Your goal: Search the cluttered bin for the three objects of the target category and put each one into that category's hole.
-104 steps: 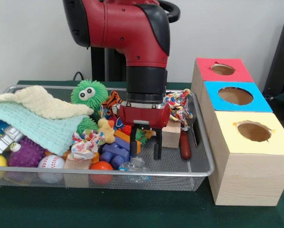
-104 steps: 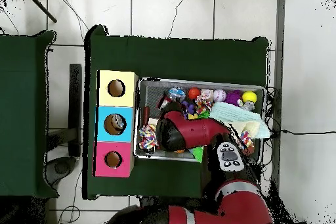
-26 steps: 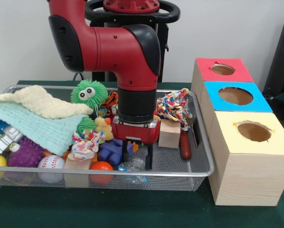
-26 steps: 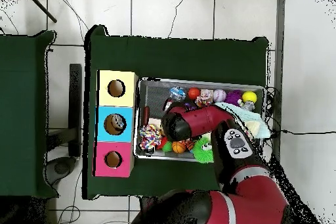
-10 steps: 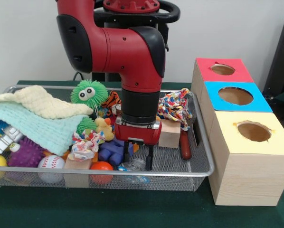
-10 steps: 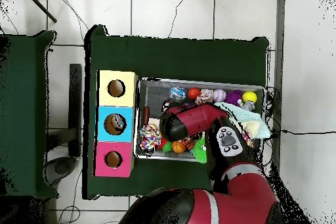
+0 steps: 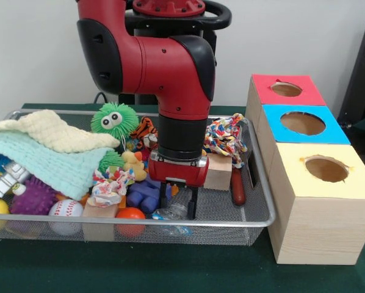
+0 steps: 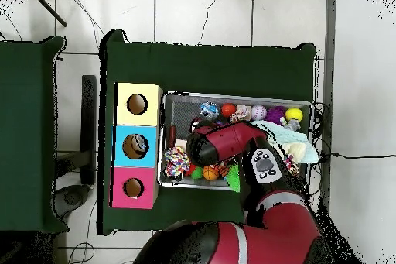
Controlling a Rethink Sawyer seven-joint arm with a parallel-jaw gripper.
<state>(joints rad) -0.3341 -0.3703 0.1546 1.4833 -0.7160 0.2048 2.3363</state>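
green table (image 7: 170, 271), bin (image 7: 265, 201), three boxes (image 7: 320, 207)

1. Wire bin (image 7: 256, 183) was silver mesh.
2. 3 box tops were red (image 7: 286, 89), blue (image 7: 303, 124) and yellow (image 7: 326, 169).
3. Fuzzy ball (image 7: 113, 118) was green.
4. Blankets were cream (image 7: 54, 131) and mint (image 7: 45, 162).
5. Rope toy (image 7: 225, 137) was multicoloured.
6. Table cover (image 7: 170, 268) was dark green.

Open end effector (image 7: 177, 206) low inside the cluttered bin (image 7: 265, 201).

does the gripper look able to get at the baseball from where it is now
Probably yes. The baseball lies uncovered at the bin's front rim, nothing lying on it. The gripper, jaws open, hangs beside the blue blocks and would only need to shift sideways.
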